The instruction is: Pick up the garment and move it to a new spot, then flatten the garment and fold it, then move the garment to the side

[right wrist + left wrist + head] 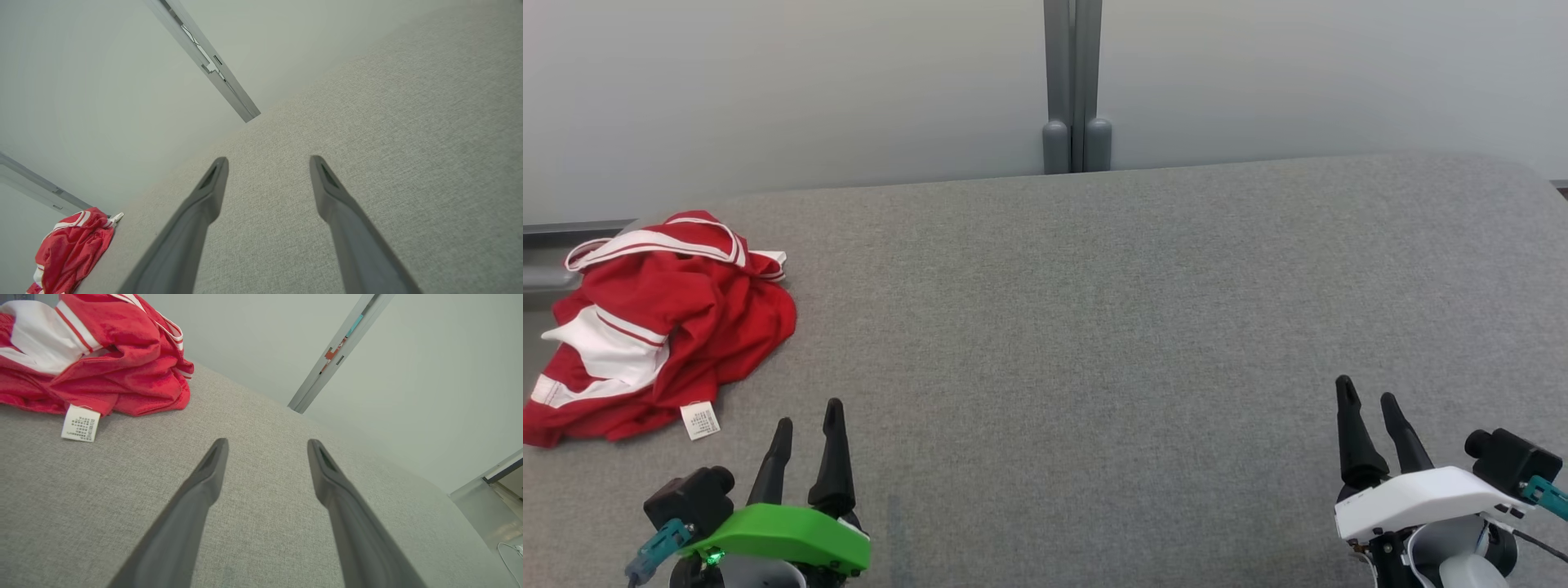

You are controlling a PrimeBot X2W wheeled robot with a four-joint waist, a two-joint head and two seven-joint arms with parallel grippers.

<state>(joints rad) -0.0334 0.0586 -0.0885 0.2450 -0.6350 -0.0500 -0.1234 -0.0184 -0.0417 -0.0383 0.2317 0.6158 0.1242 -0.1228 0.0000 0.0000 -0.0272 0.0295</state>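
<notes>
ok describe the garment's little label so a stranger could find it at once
Start at the wide grey fabric surface and go to its left edge, where a crumpled red-and-white garment lies. At its near hem a small white rectangular label sticks out, the only piece with grey print.

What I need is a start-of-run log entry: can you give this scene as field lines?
garment: red and white, crumpled, at the surface's left edge
label: white tag at the garment's near edge
surface: grey fabric
left gripper: open, empty, near the garment, not touching it
right gripper: open, empty, at the right
progress: garment not yet picked up
</notes>
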